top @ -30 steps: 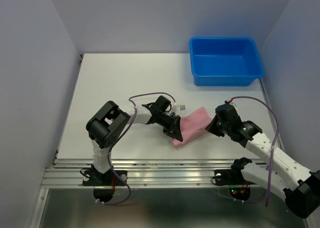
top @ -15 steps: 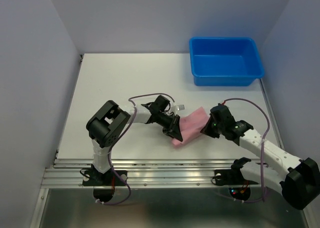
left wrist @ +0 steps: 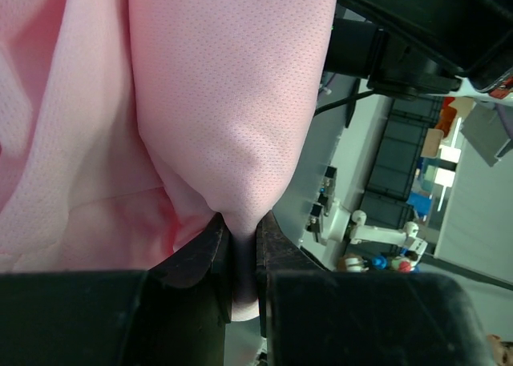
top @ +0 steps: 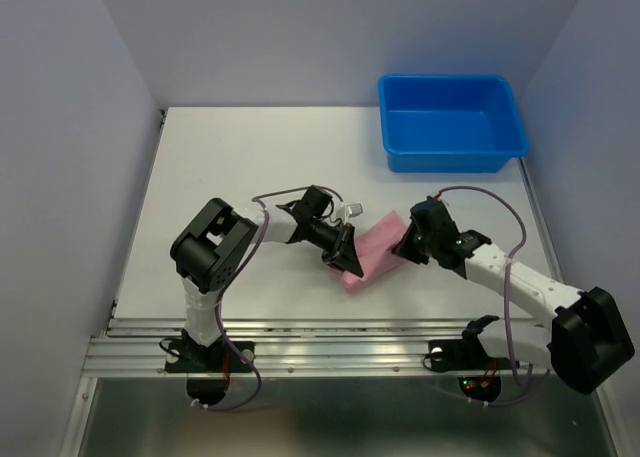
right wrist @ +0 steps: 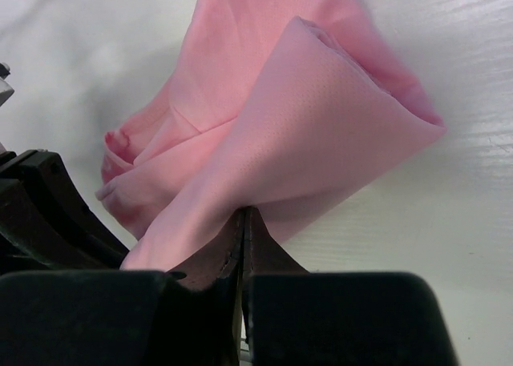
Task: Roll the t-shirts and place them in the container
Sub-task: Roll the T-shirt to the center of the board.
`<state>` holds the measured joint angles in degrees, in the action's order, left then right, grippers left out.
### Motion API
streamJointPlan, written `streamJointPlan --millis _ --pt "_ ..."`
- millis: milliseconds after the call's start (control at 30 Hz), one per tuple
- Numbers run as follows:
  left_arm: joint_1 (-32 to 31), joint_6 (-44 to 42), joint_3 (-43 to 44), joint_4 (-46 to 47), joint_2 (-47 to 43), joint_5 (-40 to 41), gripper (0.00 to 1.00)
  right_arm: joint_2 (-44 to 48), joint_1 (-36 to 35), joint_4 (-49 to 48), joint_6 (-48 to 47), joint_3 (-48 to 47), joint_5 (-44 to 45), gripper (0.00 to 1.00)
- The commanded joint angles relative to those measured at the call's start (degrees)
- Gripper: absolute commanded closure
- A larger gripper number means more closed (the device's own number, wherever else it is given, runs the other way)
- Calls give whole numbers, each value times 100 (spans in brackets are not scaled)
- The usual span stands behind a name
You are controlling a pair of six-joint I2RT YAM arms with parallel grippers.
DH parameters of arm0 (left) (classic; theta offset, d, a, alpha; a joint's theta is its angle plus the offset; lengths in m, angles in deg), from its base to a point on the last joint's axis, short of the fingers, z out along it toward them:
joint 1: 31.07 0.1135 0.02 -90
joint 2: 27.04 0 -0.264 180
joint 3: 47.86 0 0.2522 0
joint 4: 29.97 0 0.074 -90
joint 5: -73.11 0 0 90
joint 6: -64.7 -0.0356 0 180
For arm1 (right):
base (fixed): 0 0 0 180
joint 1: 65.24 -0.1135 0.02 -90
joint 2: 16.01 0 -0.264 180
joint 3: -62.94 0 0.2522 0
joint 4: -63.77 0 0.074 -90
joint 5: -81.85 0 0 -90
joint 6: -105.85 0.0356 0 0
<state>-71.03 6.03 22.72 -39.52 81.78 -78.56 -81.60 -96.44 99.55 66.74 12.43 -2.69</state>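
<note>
Blue bin [top: 452, 122] sits well beyond the right gripper [top: 405, 245], at the far corner of the table [top: 230, 167]. Only cloth lies between the grippers. Pink t-shirt [top: 372, 255], bunched up, lies between them and touches both. Left gripper [top: 347, 262]: jaws narrow, pinching a thin fold of shirt. Right gripper: jaws pressed together on a thin edge of the shirt.

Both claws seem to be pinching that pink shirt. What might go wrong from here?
The left gripper and right gripper each pinch only a thin fold of the pink t-shirt; it might slip free and the bundle loosen. The two grippers sit very close across it, so they could bump.
</note>
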Motion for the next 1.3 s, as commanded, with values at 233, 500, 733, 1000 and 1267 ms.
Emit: streamJointPlan --millis 233,500,733,1000,1267 --pt "191 602 -21 739 -9 -662 100 -622 -18 -848 -88 -464 193 99" --pt "331 585 -109 915 69 -750 100 -1359 -18 -1252 -132 -701 255 99" --pt "454 497 -162 863 70 -680 98 -2002 -18 -1306 -220 -1053 255 99" --pt "542 -477 -39 -401 -299 127 39 -2670 -18 -1139 -378 -1299 123 99" --pt "560 -1436 602 -2204 -985 2105 38 -2565 -18 -902 -563 -1369 114 99"
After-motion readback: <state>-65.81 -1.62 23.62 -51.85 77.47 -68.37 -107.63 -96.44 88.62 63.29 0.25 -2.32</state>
